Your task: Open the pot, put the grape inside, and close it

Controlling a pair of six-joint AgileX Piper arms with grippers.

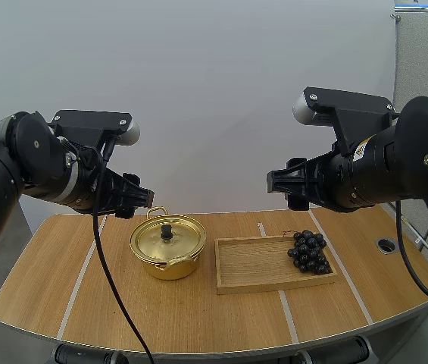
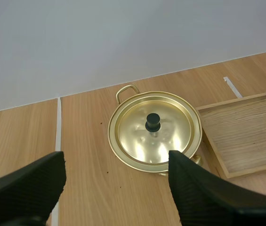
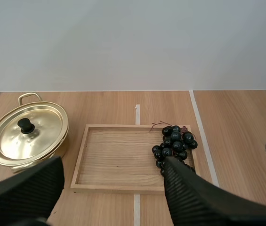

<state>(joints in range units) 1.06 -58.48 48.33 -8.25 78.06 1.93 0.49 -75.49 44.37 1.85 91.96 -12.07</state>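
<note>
A gold pot (image 1: 168, 249) stands left of centre on the wooden table, its lid (image 1: 167, 238) on, with a black knob (image 1: 167, 231). To its right a wooden tray (image 1: 255, 265) holds a bunch of dark grapes (image 1: 309, 251) at its right end. My left gripper (image 1: 139, 202) hovers open, high above and just left of the pot. In the left wrist view the pot (image 2: 154, 129) lies beyond my open left gripper (image 2: 117, 160). My right gripper (image 1: 279, 183) hangs open above the tray. In the right wrist view the grapes (image 3: 174, 143) sit by one finger of the right gripper (image 3: 113, 165).
White tape lines (image 1: 85, 269) run across the table (image 1: 39, 288). A round metal-rimmed hole (image 1: 385, 245) sits near the table's right edge, right of the tray. Bare wood lies in front of the pot and tray.
</note>
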